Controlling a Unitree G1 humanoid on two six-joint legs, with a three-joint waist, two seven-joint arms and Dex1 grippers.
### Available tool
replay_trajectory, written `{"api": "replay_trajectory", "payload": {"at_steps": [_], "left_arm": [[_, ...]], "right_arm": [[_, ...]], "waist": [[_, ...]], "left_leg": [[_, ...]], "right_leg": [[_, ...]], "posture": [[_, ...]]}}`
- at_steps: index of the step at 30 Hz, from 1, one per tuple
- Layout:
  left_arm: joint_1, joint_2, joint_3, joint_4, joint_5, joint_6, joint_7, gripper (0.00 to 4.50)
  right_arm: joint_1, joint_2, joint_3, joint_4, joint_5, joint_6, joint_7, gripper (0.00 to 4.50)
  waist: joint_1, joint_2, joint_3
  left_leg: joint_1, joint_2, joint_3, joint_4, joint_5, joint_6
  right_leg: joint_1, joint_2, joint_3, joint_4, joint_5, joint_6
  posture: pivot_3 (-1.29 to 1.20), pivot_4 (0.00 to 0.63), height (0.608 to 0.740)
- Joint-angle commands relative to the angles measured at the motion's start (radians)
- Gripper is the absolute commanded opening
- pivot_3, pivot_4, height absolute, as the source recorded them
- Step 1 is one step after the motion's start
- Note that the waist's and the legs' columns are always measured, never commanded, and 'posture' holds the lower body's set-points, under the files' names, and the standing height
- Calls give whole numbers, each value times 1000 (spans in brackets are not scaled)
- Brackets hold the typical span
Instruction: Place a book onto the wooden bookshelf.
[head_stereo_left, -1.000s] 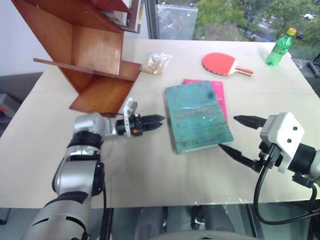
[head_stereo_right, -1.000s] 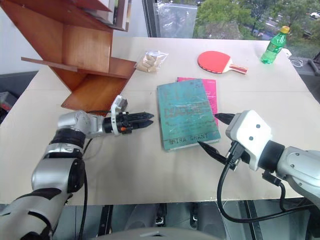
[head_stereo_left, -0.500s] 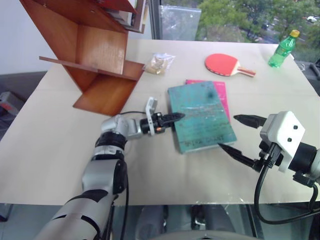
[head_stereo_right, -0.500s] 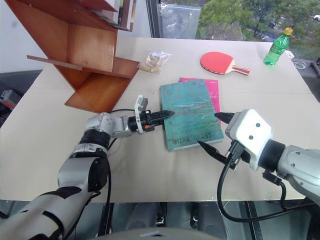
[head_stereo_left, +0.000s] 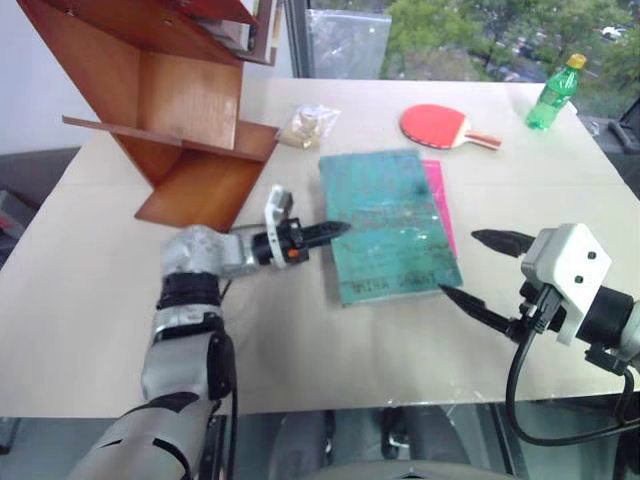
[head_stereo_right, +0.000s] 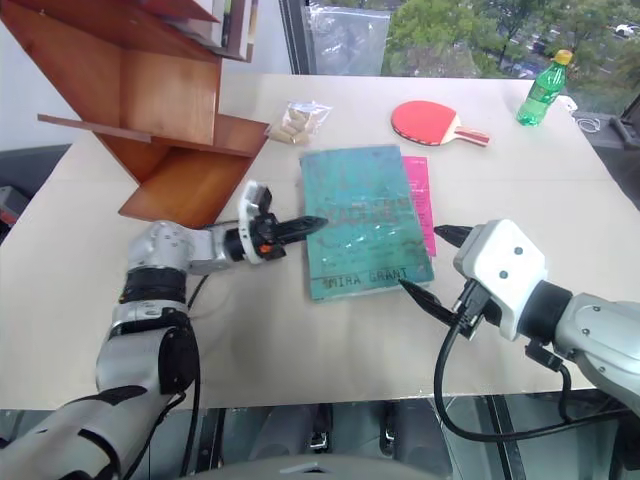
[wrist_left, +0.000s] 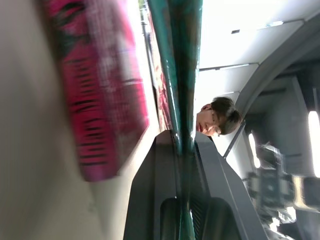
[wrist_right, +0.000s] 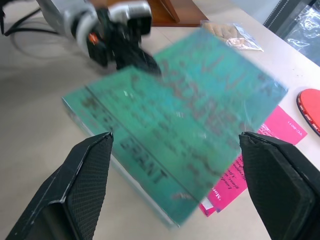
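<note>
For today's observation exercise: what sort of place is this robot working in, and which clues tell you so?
Probably an office or lab room by a window: a large pale table, trees behind the glass, and mixed test props such as a table-tennis paddle, a green bottle and a wooden bookshelf.

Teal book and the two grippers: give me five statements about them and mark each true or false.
1. The left gripper is shut on the edge of the teal book. True.
2. The right gripper is clamped on the book. False: its fingers stand wide apart near the book's corner, holding nothing.
3. A pink book lies under the teal one, showing along one side. True.
4. The teal book already rests in the wooden bookshelf. False: it is over the table, beside the shelf.
5. The red paddle lies on top of the teal book. False: it lies apart on the table, beyond the book.
</note>
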Motion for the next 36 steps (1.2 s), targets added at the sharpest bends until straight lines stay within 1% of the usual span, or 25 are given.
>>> {"api": "replay_trajectory", "payload": {"at_steps": [1, 3, 5, 7, 9, 11, 15, 17, 20, 23, 26, 28, 30, 32, 36], "left_arm": [[15, 20, 50, -392, -91, -68, 67, 32], [9, 49, 49, -551, -97, -158, 77, 32], [19, 94, 4, -685, -18, -377, 40, 32], [59, 203, -109, -767, 183, -736, -72, 32], [79, 280, -156, -767, 312, -992, -131, 32], [72, 344, -150, -716, 397, -1217, -157, 32], [-15, 500, -78, -556, 496, -1521, -172, 32], [-43, 624, -58, -446, 536, -1637, -210, 32], [-43, 772, -64, -295, 596, -1759, -264, 32], [-36, 870, -100, -164, 620, -1842, -313, 32], [-78, 947, -146, -8, 673, -1921, -334, 32], [-116, 976, -183, 81, 709, -1977, -333, 32], [-171, 984, -237, 168, 777, -2027, -312, 32], [-231, 968, -294, 250, 841, -2077, -294, 32], [-333, 911, -372, 407, 898, -2159, -278, 32]], "right_arm": [[-33, 27, -54, 21, 2, -54, 27, 4100], [-61, 43, -67, 50, 14, -73, 42, 4100], [-93, 59, -91, 86, 39, -90, 55, 4100], [-112, 69, -125, 123, 55, -103, 76, 4100], [-121, 76, -144, 147, 62, -112, 92, 4100], [-103, 75, -163, 164, 45, -116, 120, 4100], [-78, 83, -165, 191, 22, -129, 161, 4100], [-108, 90, -121, 227, -1, -147, 182, 4100], [-175, 109, -44, 281, -38, -178, 217, 4100], [-255, 141, 23, 301, -57, -199, 229, 4100], [-330, 160, 76, 294, -65, -197, 228, 4100], [-366, 167, 101, 295, -76, -193, 224, 4100], [-428, 187, 153, 299, -99, -198, 217, 4100], [-492, 215, 214, 306, -130, -198, 208, 4100], [-539, 252, 287, 316, -195, -206, 224, 4100]], "waist": [[2, 0, 0], [4, 0, 0], [3, 1, 0], [2, 1, 1], [3, 4, 1], [3, 5, 2], [4, 5, 3], [2, 6, 3], [-7, 5, 5], [-1, 8, 6], [3, 8, 7], [4, 8, 7], [1, 7, 6], [0, 7, 6], [3, 7, 6]], "left_leg": [[0, 0, 0, 0, 0, 0], [0, -1, 0, 1, 0, 0], [0, -1, 0, 1, 0, 0], [2, -1, 1, 1, 0, 0], [2, -1, 1, 0, 0, 0], [5, -1, 4, -1, 0, 0], [5, 0, 3, -1, 0, 0], [4, 0, 4, -1, 0, 0], [4, 1, 5, -1, -1, 1], [4, 1, 6, -2, -1, 1], [-2, 1, 5, -1, -1, 1], [-7, 0, 6, 0, -1, 1], [-8, 0, 8, 0, -1, 2], [-7, 0, 11, 1, -2, 3], [-7, 0, 13, 1, -2, 4]], "right_leg": [[0, 0, 0, 0, 0, 0], [0, -1, 0, 0, 0, 0], [1, -1, 0, 0, 0, 0], [2, 0, 0, 0, 0, 0], [2, 1, 0, 0, 0, 0], [3, 4, 2, 0, 0, -1], [3, 5, 2, -1, 0, 0], [2, 6, 2, -1, 0, 0], [1, 7, 3, -2, 0, 0], [0, 7, 3, -2, -2, 3], [-5, 7, 2, -1, -2, 3], [-10, 7, 2, 1, 0, 0], [-11, 7, 1, 1, 0, 0], [-12, 7, 3, 1, 0, 1], [-12, 7, 3, 3, 0, 1]], "posture": [[0, 150, 740], [0, 150, 740], [0, 150, 740], [0, 150, 740], [0, 150, 740], [0, 150, 740], [0, 150, 740], [0, 150, 740], [0, 150, 740], [0, 150, 740], [0, 150, 740], [0, 150, 740], [0, 150, 740], [0, 150, 740], [0, 150, 740]]}}
